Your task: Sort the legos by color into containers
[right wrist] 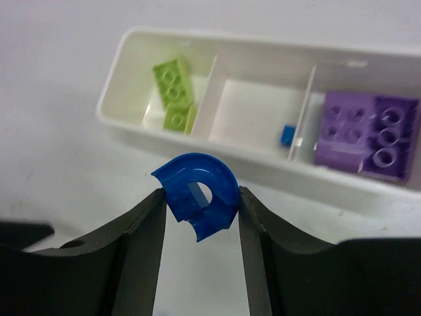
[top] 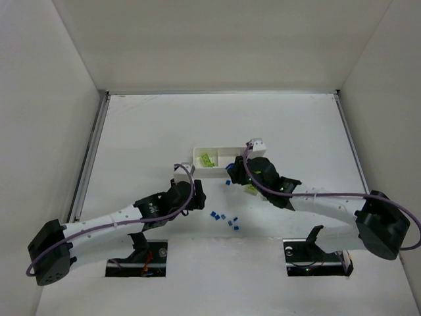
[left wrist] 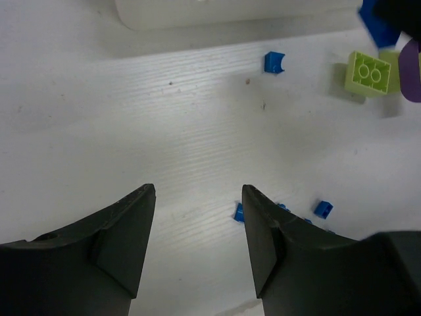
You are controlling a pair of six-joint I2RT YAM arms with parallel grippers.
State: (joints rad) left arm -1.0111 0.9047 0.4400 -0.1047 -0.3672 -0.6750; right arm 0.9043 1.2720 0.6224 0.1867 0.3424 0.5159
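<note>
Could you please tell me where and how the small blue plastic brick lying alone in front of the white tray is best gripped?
Grip the small blue plastic brick by its two flat opposite side walls, coming straight down from above. It sits low on the white table with bare space all round, and its top looks scooped, so probably poor to pinch.

Bright flat light, whites nearly blown out
From above we get a glaring tabletop (top: 164, 125) with faint shadows under the arms (top: 112, 220); the left wrist view blurs the tray (left wrist: 223, 13), grey shadow just below it, while the round blue piece (right wrist: 197, 187) looks sharp in the right one.
</note>
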